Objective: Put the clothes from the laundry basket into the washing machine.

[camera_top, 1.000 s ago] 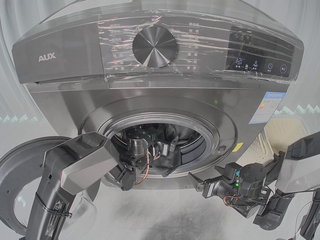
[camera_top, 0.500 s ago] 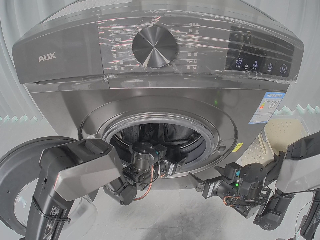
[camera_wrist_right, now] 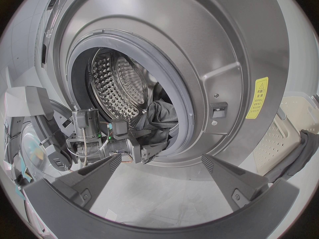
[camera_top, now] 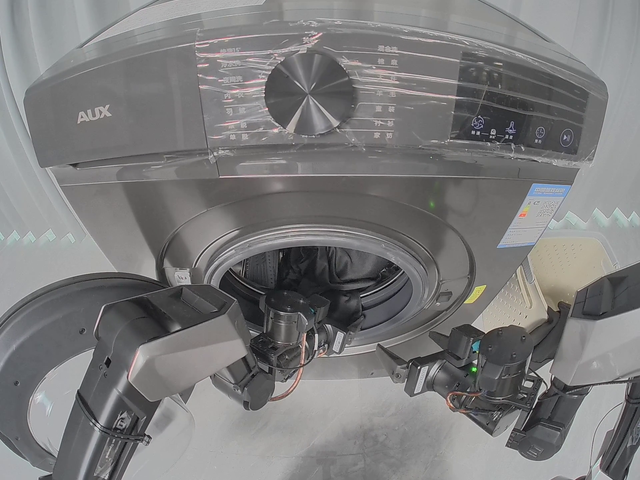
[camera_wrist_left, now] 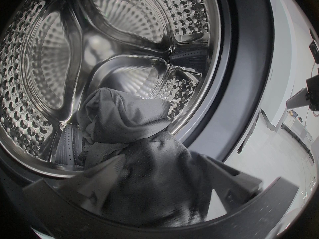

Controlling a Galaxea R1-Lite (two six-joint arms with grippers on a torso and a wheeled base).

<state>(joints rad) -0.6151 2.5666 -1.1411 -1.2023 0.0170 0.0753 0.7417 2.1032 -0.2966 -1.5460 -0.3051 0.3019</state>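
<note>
Dark garment [camera_wrist_left: 133, 117]: heaped in the steel drum [camera_wrist_left: 50, 67] of the washing machine [camera_top: 133, 115], its near fold spilling over the grey door seal [camera_wrist_left: 246, 67].
Left gripper [camera_wrist_left: 161, 163]: at the drum mouth, fingers spread, cloth lying between them.
Right gripper [camera_top: 413, 351]: low, right of the opening, fingers apart, holding nothing.
Laundry basket [camera_wrist_right: 282, 130]: cream, beside the machine's right; another dark garment [camera_wrist_right: 305, 150] hangs over its edge.
Door [camera_top: 40, 341]: swung open at left.

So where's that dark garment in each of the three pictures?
Head view: dark garment inside the round door opening.
Left wrist view: dark garment heaped close up, in the foreground.
Right wrist view: dark garment bunched at the opening's edge.
Shared landmark: perforated steel drum behind it.
</note>
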